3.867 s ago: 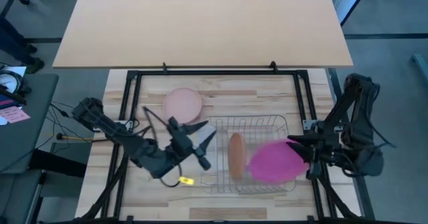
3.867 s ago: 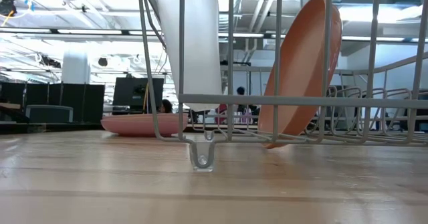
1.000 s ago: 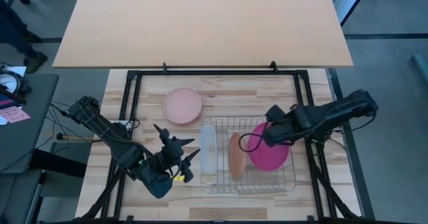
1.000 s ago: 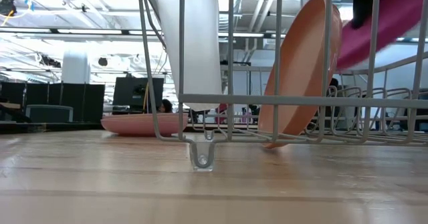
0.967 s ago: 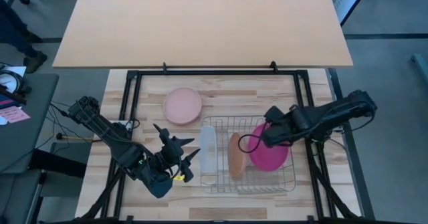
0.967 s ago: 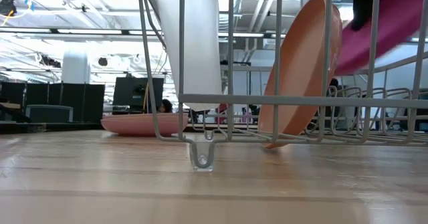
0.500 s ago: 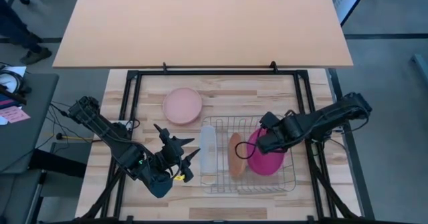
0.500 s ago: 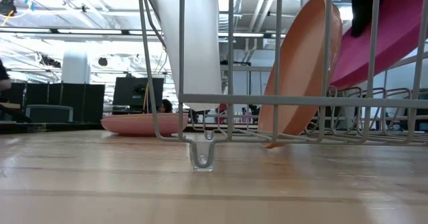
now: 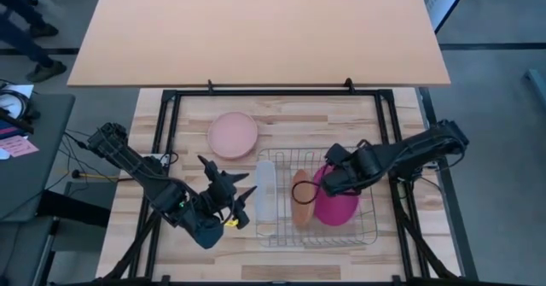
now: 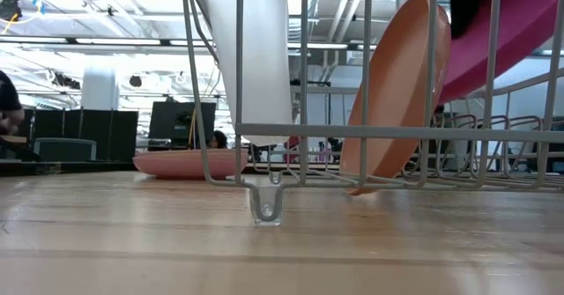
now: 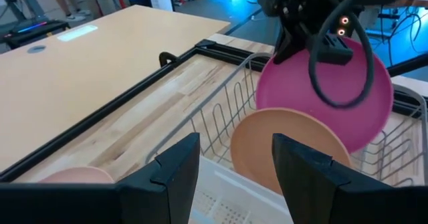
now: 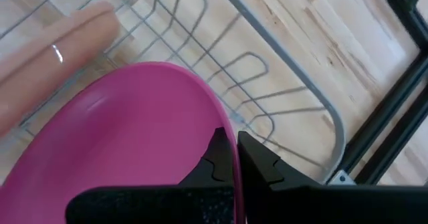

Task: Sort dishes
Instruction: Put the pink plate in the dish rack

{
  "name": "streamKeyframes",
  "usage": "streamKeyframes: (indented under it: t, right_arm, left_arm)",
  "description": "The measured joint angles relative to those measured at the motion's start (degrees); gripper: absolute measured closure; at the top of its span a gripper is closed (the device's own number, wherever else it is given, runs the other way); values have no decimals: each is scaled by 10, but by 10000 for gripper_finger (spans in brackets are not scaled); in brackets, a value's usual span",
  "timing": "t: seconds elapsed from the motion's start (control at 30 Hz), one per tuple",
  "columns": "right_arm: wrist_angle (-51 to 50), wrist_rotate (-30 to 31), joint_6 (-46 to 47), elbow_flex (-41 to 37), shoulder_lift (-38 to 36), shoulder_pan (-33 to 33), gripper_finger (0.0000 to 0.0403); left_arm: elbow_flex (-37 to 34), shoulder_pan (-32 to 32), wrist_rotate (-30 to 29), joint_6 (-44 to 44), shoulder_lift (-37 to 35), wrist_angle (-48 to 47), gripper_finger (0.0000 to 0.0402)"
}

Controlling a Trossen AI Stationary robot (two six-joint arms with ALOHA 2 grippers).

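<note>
Right pincer [image 12: 231,158] clamps magenta plate [image 9: 337,202] rim, tilted above rack [image 9: 363,226]; left pincer [image 11: 231,167] open.

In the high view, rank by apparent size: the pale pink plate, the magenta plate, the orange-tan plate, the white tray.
1. Round pale pink plastic plate, flat on the table, and round magenta plastic plate, tilted: about alike, unranked.
2. Translucent white rectangular tray, standing on edge.
3. Round orange-tan plastic plate, also edge-on, slightly shorter.

A magenta plate [image 9: 338,202] is held above an orange-tan plate [image 9: 301,199] and a translucent white tray [image 9: 266,192] in the silver wire rack [image 9: 363,227], while a pale pink plate [image 9: 233,135] lies at its ten o'clock on the light-grained wooden table [image 9: 290,115].
</note>
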Motion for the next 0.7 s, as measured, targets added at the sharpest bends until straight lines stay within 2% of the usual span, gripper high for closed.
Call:
streamKeyframes:
  t: [0.27,0.7]
  right_arm:
    - [3,-9,-65,29,48,-21,398]
    - [-1,-44,-116,30,-14,-41,398]
  left_arm:
    - [0,2,0,0,0,-2,219]
    - [0,5,1,-8,0,-16,219]
